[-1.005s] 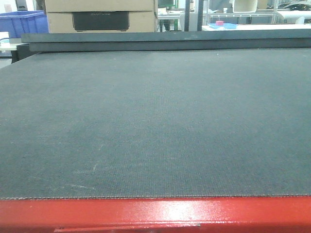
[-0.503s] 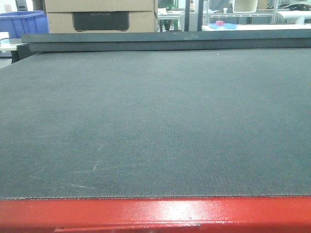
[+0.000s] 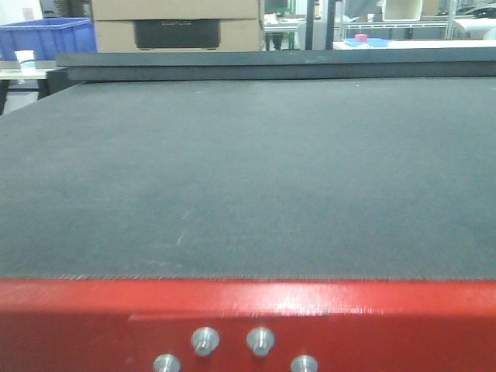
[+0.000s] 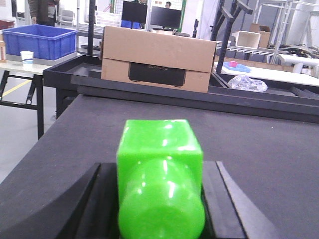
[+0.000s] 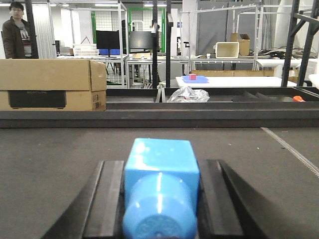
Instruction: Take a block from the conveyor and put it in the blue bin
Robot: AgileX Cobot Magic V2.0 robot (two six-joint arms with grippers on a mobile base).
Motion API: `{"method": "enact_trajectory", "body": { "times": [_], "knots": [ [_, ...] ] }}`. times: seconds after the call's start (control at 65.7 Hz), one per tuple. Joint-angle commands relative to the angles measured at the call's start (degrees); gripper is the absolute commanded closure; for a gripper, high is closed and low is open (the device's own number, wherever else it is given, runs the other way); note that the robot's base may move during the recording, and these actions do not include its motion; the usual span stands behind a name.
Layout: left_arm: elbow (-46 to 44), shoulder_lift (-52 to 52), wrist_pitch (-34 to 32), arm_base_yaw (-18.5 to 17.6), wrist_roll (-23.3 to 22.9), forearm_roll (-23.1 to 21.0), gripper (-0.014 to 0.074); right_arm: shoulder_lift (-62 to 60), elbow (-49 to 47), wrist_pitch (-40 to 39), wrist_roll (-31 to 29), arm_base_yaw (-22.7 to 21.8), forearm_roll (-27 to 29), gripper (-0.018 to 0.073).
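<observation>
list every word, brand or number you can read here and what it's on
Box, dark panel: plain black, no word to be seen.
Cup: a small mark, too small to read.
Conveyor: no text.
Bin: no text to be seen.
Nothing can be read in any view.

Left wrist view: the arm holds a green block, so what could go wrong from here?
The glossy green plastic block in the left gripper could slip, since its faces look slick. The blue plastic bin stands well off to the side, and a swing towards it might knock over the white paper cup beside it.
</observation>
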Motion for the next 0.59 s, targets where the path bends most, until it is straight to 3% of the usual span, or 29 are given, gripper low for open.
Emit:
{"method": "enact_trajectory", "body": {
  "times": [0.0, 0.579],
  "knots": [
    [-0.05, -0.26, -1.17, 0.15, -0.31, -0.33, 0.0707, -0.28, 0.08, -1.47, -0.36, 0.08, -0.45, 0.0721],
    [-0.05, -0.26, -1.17, 0.15, -0.31, -0.33, 0.0707, -0.28, 0.08, -1.47, -0.36, 0.08, -0.45, 0.0721]
  ]
}}
